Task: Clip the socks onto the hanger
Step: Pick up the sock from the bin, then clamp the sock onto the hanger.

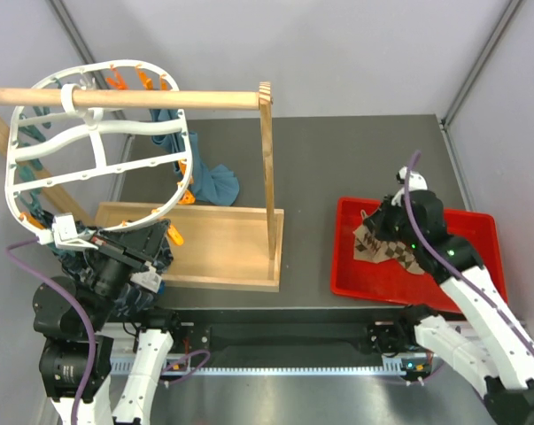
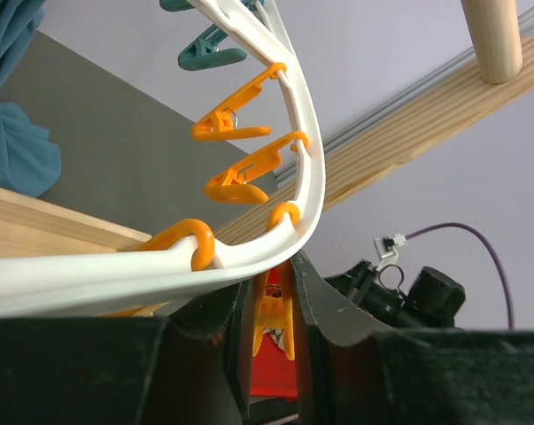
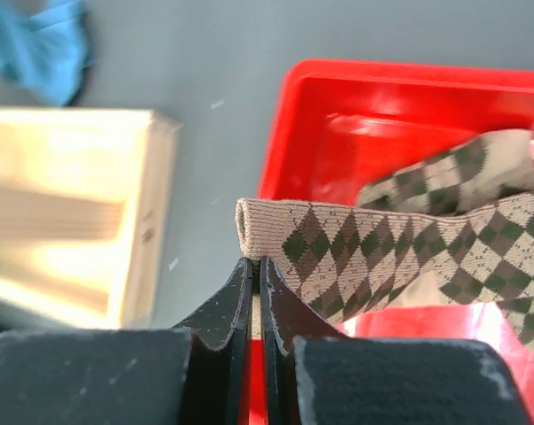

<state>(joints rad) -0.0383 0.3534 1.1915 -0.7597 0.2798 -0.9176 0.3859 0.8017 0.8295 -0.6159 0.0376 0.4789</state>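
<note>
The left pincer (image 2: 268, 297) is clamped on an orange peg (image 2: 274, 326) that hangs from the white rim of the hanger (image 2: 307, 177), which curves just above its fingertips. More orange pegs sit further along that rim. The right pincer (image 3: 257, 270) has its jaws together, pinching the lower edge of the cuff of an argyle sock (image 3: 382, 248). From the grip the sock stretches to that pincer's right, over the red tray (image 3: 337, 93) on the grey worktop (image 3: 205, 62).
</note>
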